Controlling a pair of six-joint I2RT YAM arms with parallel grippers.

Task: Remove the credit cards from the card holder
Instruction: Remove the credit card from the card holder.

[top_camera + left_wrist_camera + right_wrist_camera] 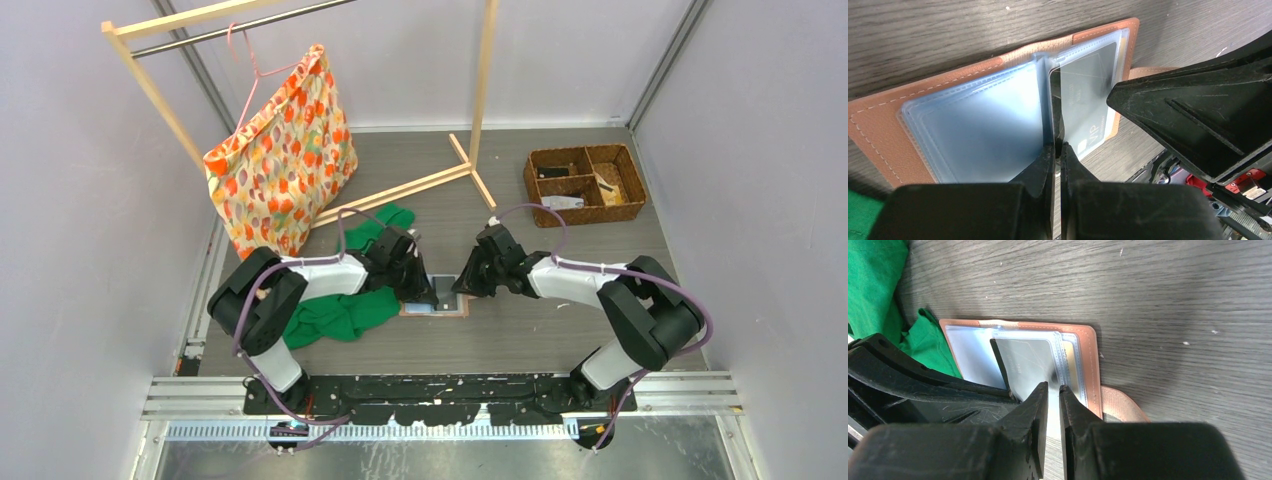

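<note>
Open salmon-pink leather-like card holder (878,125), left end effector (1057,147) clamping its clear plastic sleeve (1066,100), right end effector (1053,387) barely parted, hold unclear

Both arms are reaching inward, the left toward two o'clock, the right toward ten o'clock. The left gripper (1058,150) is pinching fully closed; the right gripper (1053,390) is holding its jaws narrowly apart.
</note>
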